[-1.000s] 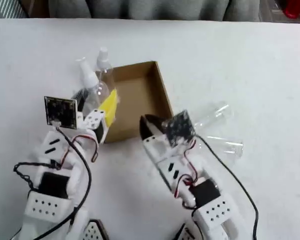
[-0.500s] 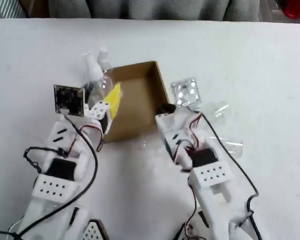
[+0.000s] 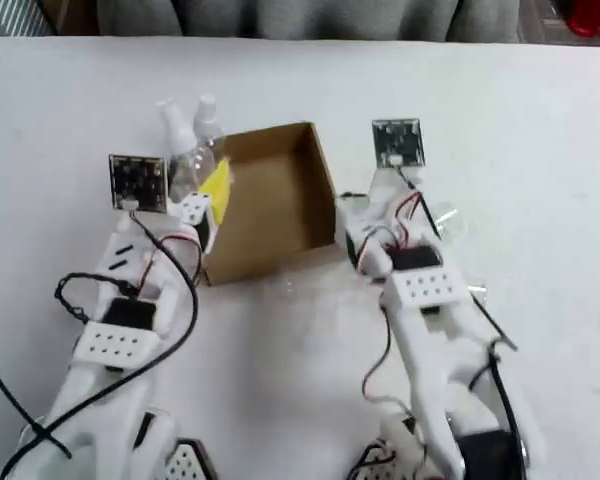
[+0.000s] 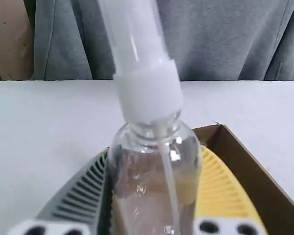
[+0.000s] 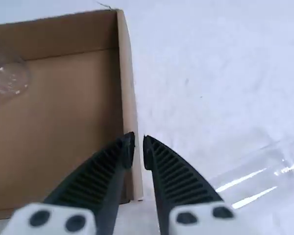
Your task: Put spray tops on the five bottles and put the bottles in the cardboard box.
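My left gripper (image 4: 153, 157) is shut on a clear bottle (image 4: 152, 191) that carries a white spray top (image 4: 147, 73); it holds the bottle upright between its grey and yellow fingers. From above, that gripper (image 3: 205, 195) is at the left wall of the cardboard box (image 3: 270, 205). The held bottle (image 3: 183, 170) stands beside a second topped bottle (image 3: 210, 140). My right gripper (image 5: 137, 144) is shut on the box's right wall (image 5: 127, 88), and the high view shows it (image 3: 342, 215) there too.
Clear bottles without tops lie on the table right of the box (image 3: 448, 218) (image 5: 264, 171), partly hidden by my right arm (image 3: 420, 290). A bottle's clear base (image 5: 7, 78) shows at the box's far side. White table stretches in front and behind.
My right arm has swung from the box's front right corner to its right wall, and its fingers have come together there. My left arm has lifted the bottle slightly back.
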Tool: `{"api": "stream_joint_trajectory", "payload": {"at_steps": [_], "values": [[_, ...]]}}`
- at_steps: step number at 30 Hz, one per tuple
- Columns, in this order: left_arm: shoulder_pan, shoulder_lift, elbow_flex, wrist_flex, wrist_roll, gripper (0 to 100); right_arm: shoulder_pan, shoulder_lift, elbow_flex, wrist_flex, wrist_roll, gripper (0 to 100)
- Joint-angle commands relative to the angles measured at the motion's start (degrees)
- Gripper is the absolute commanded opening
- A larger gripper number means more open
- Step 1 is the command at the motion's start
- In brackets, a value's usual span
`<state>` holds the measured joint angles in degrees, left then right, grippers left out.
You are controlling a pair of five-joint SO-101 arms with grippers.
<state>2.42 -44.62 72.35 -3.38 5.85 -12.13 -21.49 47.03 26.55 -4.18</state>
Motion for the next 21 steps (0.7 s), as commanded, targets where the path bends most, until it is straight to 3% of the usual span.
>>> {"api": "stream_joint_trajectory", "payload": {"at_steps": [1, 7, 12, 21], "values": [[0.0, 2.0, -0.5, -4.4, -0.4, 2, 1.5, 5.5, -7.6, 1.8, -0.4, 1.5], [0.0, 6.6, -0.5, -9.8, -0.4, 2, 1.9, 14.5, -13.0, 2.8, -0.4, 1.5], [0.0, 11.0, -0.5, -14.5, -0.5, 2, 1.8, 19.5, -19.1, 10.4, -0.4, 1.5], [-0.5, 16.0, -0.5, -20.0, -0.6, 2, -1.0, 21.8, -21.5, 16.5, -0.3, 1.5]]}}
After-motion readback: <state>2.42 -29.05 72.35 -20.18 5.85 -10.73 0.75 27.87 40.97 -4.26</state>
